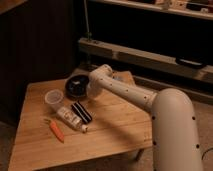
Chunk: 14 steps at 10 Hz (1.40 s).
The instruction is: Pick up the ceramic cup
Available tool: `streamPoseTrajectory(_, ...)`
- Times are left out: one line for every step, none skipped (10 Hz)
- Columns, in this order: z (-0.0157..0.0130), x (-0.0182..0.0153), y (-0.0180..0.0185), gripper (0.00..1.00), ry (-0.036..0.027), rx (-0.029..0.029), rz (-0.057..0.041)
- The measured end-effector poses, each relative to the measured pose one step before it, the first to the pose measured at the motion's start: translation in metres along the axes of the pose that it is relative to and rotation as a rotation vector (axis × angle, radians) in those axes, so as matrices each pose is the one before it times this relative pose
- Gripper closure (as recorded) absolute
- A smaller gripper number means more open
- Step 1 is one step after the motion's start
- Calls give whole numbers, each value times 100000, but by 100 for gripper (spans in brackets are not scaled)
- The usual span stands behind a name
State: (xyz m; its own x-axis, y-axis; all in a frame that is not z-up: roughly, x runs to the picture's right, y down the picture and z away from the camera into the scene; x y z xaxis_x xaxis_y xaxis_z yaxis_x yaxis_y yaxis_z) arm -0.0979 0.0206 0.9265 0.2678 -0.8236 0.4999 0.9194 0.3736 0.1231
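The gripper (92,93) hangs beside the black bowl (76,86) (whether it is parted or closed cannot be told), apart from the ceramic cup (53,98).

The ceramic cup (53,98), small, pale whitish and handleless, with a wide round rim narrowing to its base, stood upright with its mouth up on the left part of the wooden bench (115,131), apart from the pincer (91,94), which hung to its right.
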Motion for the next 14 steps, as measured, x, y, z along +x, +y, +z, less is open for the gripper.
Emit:
streamPoseTrajectory(-1861, 252, -735, 81, -27, -416, -978)
streamPoseTrajectory(-2653, 15, -1237, 81, 255, -923, -1776)
streamPoseTrajectory(-2444, -220, -1078, 81, 779, -1454, -1764)
streamPoseTrajectory(-2296, -477, -752, 81, 651, -1852, -1181)
streamPoseTrajectory(-2042, -791, -821, 81, -457, -1171, -1993)
streamPoseTrajectory(-998, -606, -808, 81, -1265, 73, -2087)
streamPoseTrajectory(4, -112, -64, 81, -318, -48, -399)
streamPoseTrajectory(-96, 137, 243, 81, 277, -97, 259)
streamPoseTrajectory(34, -17, -43, 81, -15, -17, -205)
streamPoseTrajectory(23, -80, -239, 81, -89, 146, -304)
streamPoseTrajectory(-19, 46, -16, 81, 38, 51, 103)
streamPoseTrajectory(-16, -158, -428, 81, 190, 1369, -1472)
streamPoseTrajectory(-219, -362, -1067, 81, -308, 3080, -2156)
streamPoseTrajectory(73, -737, -1967, 81, -1777, 4741, -3195)
